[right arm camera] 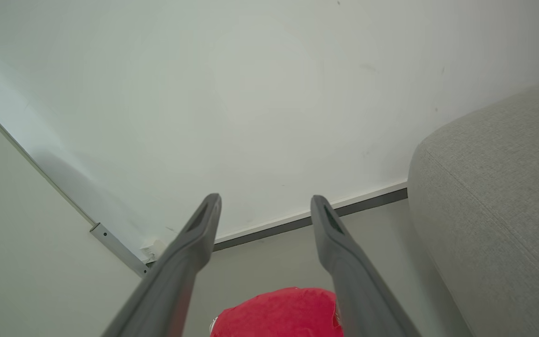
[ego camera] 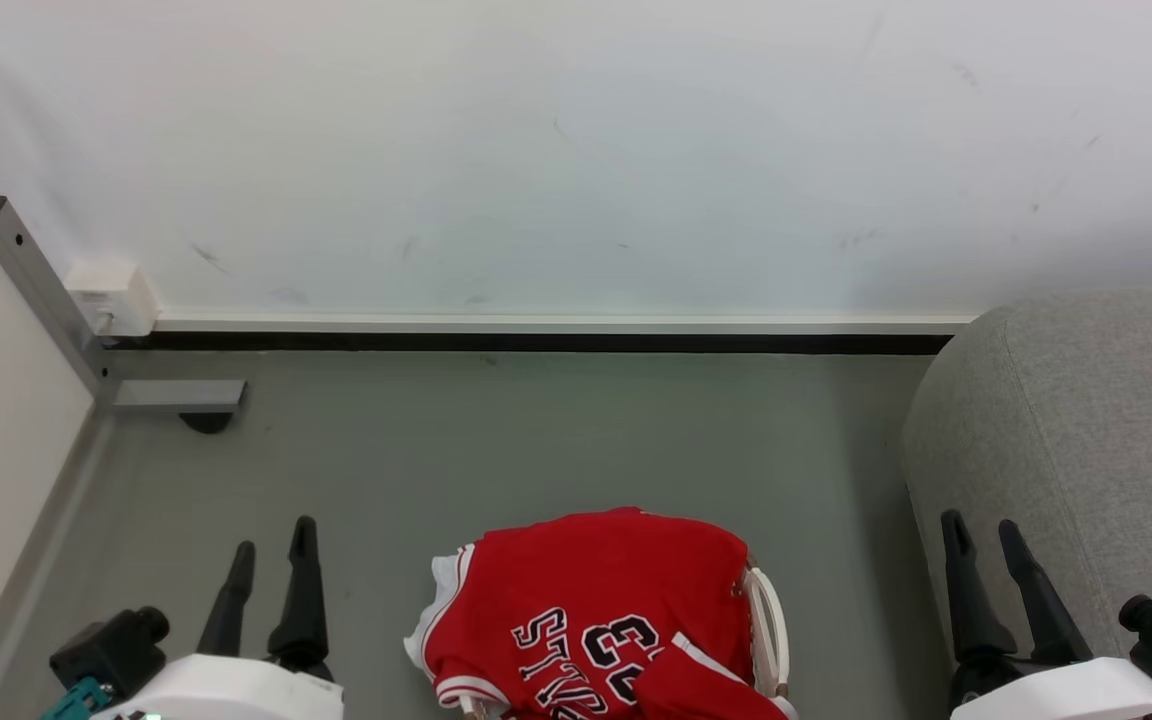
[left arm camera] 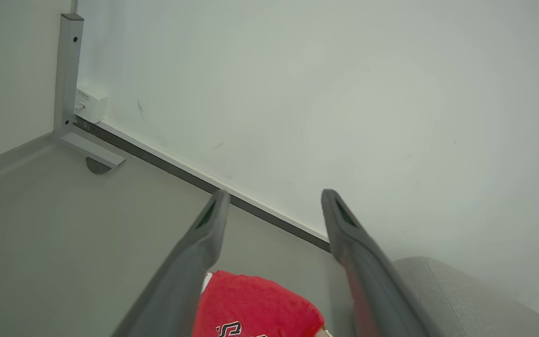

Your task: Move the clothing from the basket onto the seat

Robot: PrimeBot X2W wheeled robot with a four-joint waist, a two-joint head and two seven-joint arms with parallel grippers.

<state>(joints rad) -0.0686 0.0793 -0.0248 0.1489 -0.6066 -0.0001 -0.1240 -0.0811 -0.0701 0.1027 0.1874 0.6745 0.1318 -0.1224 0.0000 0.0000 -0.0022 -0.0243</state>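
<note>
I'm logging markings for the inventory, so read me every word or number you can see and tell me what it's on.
"33": on the red jersey, seen upside down in the head view.
"LLS": black-and-white lettering on the same jersey, also upside down; the rest of the word is cut off at the picture's edge.
No other text can be read.

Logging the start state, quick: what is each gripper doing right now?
Left gripper: open, holding nothing.
Right gripper: open, holding nothing.
</note>
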